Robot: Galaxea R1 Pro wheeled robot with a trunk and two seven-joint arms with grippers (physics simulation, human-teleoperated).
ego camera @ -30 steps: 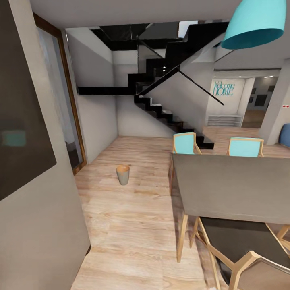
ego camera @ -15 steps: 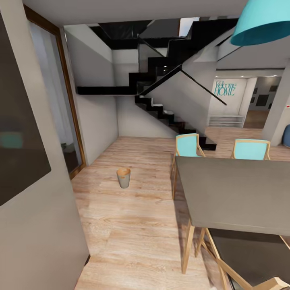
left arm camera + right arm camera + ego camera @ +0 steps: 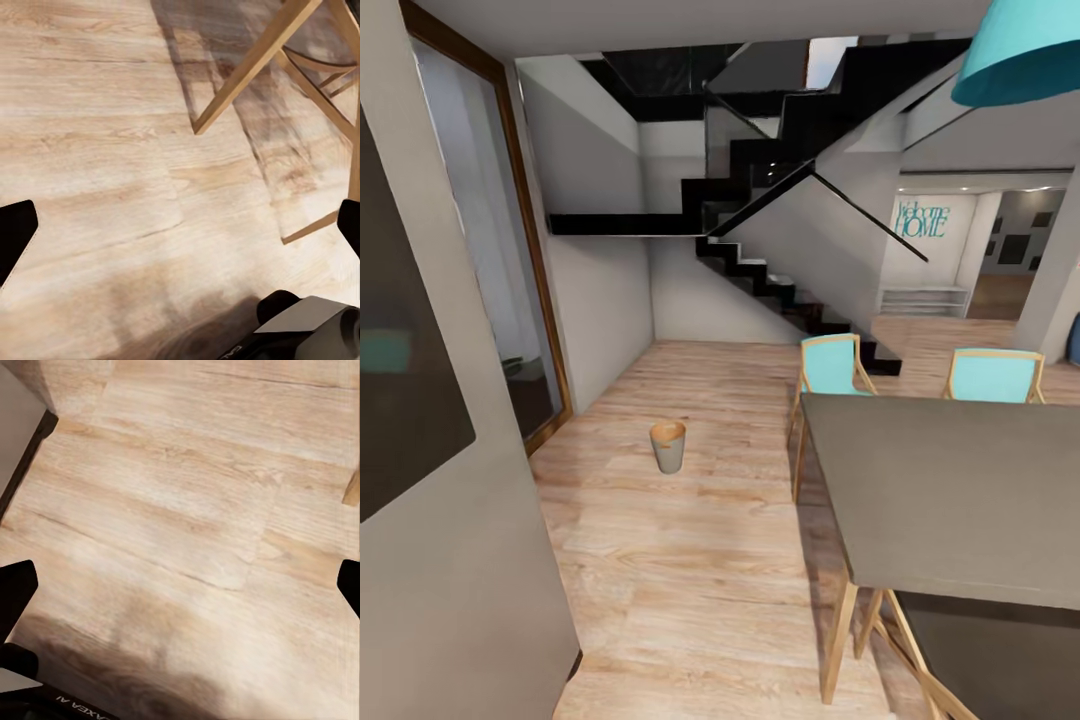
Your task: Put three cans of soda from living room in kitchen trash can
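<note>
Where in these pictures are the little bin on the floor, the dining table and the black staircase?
tash can (image 3: 668,455): head view, on its pale outer wall.
dining table (image 3: 950,490): head view, bare grey top.
staircase (image 3: 765,282): head view, on a lower black step.

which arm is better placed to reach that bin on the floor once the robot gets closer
Left, tentatively. The bin stands on the wood floor left of centre in the head view, while the grey table fills the right side. Both hands, left and right, are open and empty over bare floor.
</note>
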